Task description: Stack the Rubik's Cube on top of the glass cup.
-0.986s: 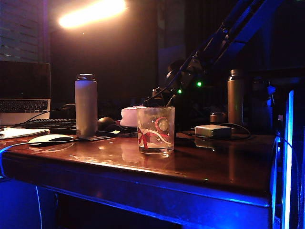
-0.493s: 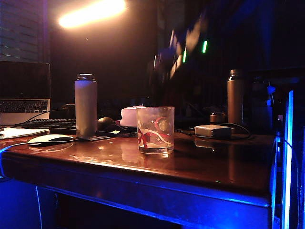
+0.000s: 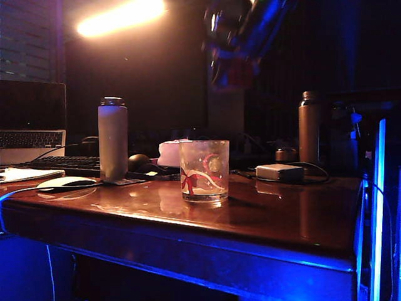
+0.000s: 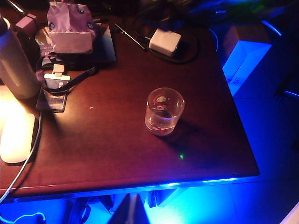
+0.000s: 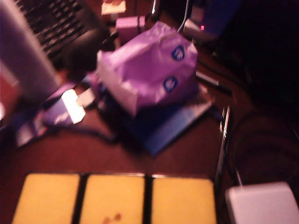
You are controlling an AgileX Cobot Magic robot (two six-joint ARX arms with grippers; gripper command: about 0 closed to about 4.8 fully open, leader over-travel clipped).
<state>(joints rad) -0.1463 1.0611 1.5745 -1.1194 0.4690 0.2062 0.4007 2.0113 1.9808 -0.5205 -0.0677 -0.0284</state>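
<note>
The glass cup (image 3: pixel 204 170), clear with a red ribbon print, stands upright and empty near the table's front edge; the left wrist view looks down into it (image 4: pixel 164 111). High above and slightly behind it hangs my right gripper (image 3: pixel 233 59), blurred, shut on the Rubik's Cube (image 3: pixel 237 75). In the right wrist view the cube's yellow face with black grid lines (image 5: pixel 114 198) fills the near edge and hides the fingers. My left gripper (image 4: pixel 133 212) hovers off the table's front edge, its dark fingers pressed together with nothing between them.
A white bottle (image 3: pixel 113 139) stands left of the glass, a brown bottle (image 3: pixel 309 127) at the back right. A white adapter (image 4: pixel 165 40) with cable, a tissue pack (image 4: pixel 70 25), a mouse (image 4: pixel 16 137), a keyboard (image 3: pixel 59 164) and a laptop (image 3: pixel 31 119) crowd the back and left.
My right arm has swung up from table height behind the glass to high above it, carrying the cube. The glass and the left arm have not moved.
</note>
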